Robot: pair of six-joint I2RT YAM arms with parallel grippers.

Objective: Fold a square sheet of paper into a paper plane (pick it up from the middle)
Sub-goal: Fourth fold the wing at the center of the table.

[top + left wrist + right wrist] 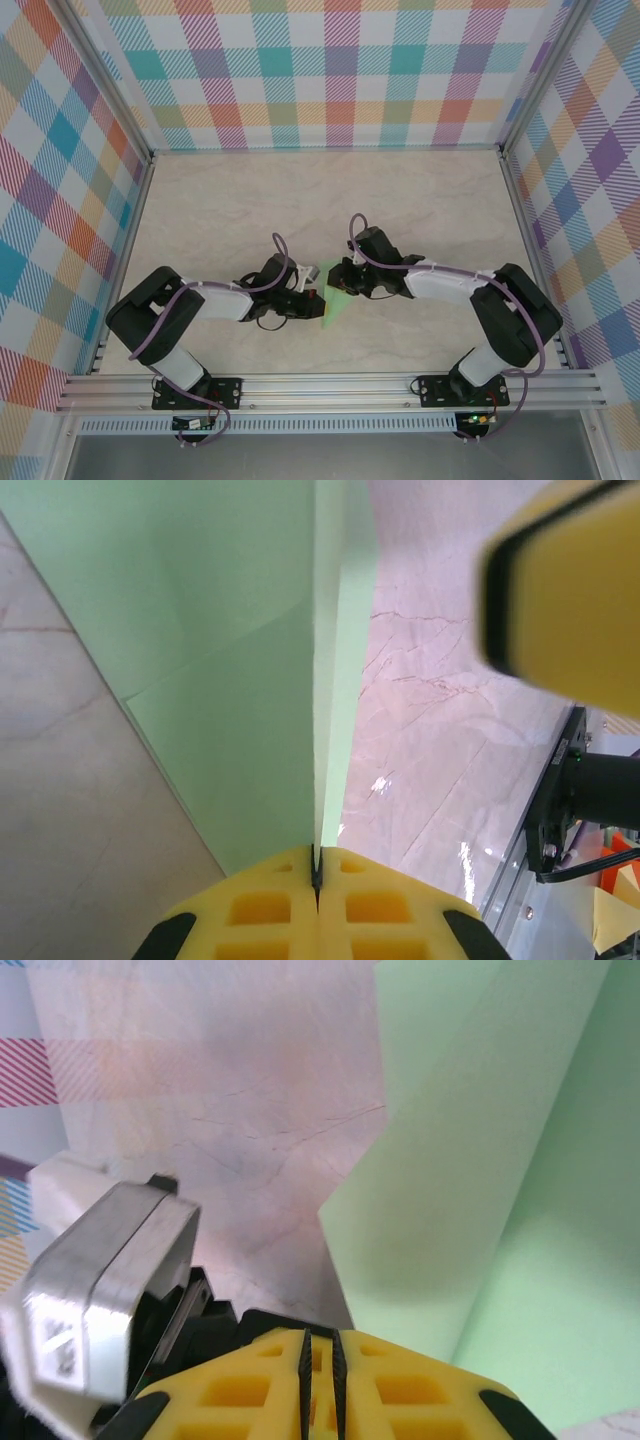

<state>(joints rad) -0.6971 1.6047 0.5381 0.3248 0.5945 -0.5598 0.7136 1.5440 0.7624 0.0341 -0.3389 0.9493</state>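
Two arms: both meet at the middle of the tabletop (220, 200), near its 6 o'clock edge.
Paper: the green paper plane (336, 306) is half made and sits between the two grippers, its point aimed toward 7 o'clock in the top view.
Left gripper (316, 872): its jaws are pressed together on a thin folded edge of the paper, which stands up straight from them toward 12 o'clock.
Right gripper (320, 1358): its jaws are almost together with a thin gap; the paper lies at 1 o'clock from them, and whether they pinch it cannot be told.
Step, as a guess: making or pressing a fold along the centre line.
Doing it well: the left pinch should hold firm, and the right should move slowly along the fold so the thin paper does not tear or slip.
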